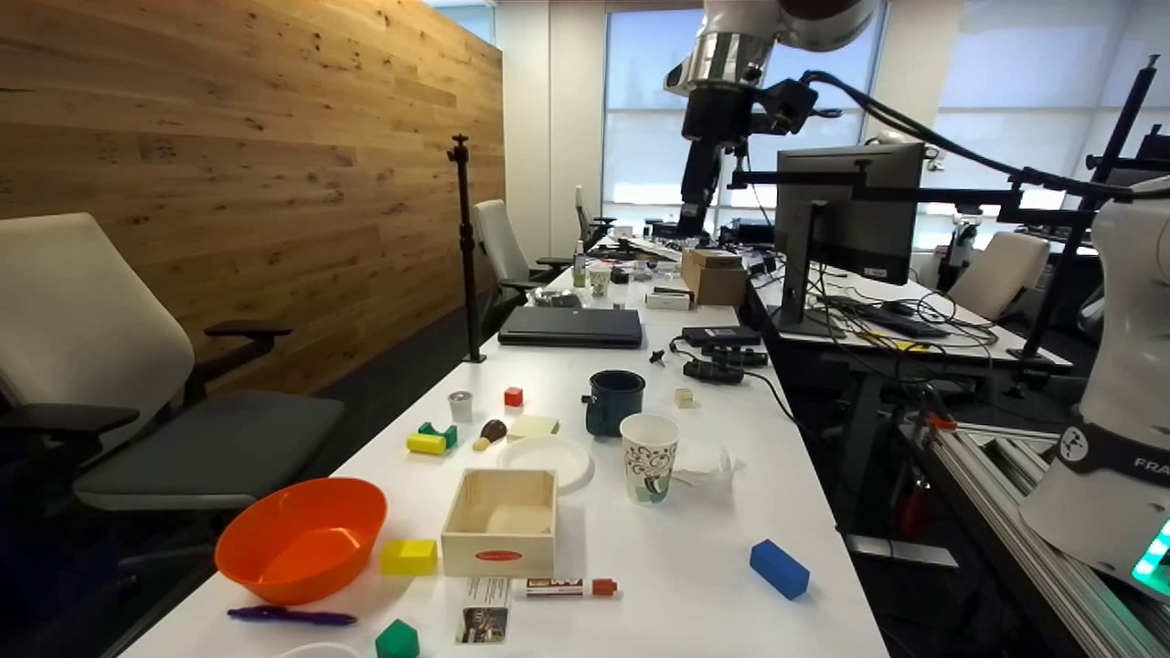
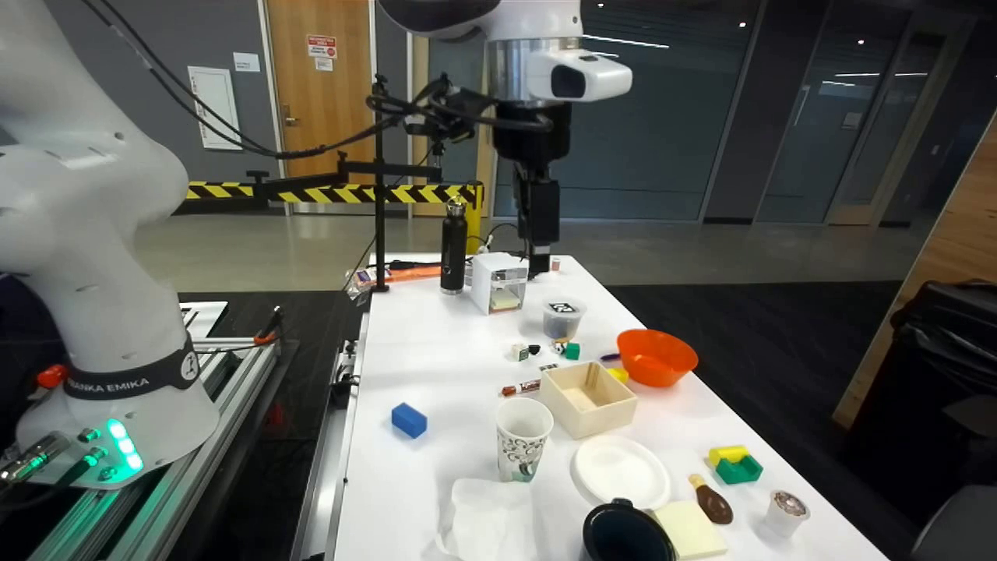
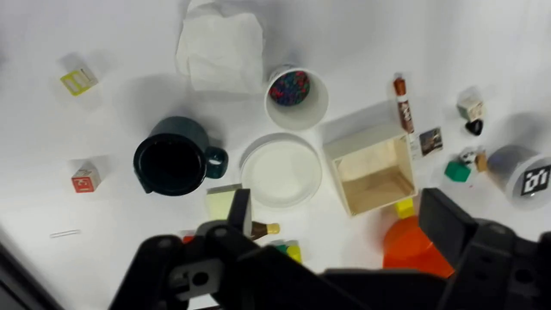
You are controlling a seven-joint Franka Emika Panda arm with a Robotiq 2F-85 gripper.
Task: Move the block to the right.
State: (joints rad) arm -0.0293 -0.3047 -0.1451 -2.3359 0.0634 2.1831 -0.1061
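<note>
Several blocks lie on the white table, and the frames do not show which one the task means. A blue block (image 1: 780, 569) lies near the robot-side edge; it also shows in an exterior view (image 2: 409, 420) and is out of the wrist view. A yellow block (image 1: 409, 557) sits between the wooden box and the orange bowl, also in the wrist view (image 3: 404, 208). A green block (image 1: 398, 639) lies nearby, also in the wrist view (image 3: 457, 171). Small lettered cubes show in the wrist view, red (image 3: 86, 180) and yellow (image 3: 79, 81). My gripper (image 3: 340, 215) is open and empty, high above the table.
A wooden box (image 1: 500, 556), orange bowl (image 1: 302, 539), patterned cup (image 1: 650, 457), dark mug (image 1: 614, 402) and white plate (image 1: 576, 466) stand mid-table. A marker (image 1: 571, 588) lies by the box. A laptop (image 1: 570, 327) and black stand pole (image 1: 468, 256) are in an exterior view.
</note>
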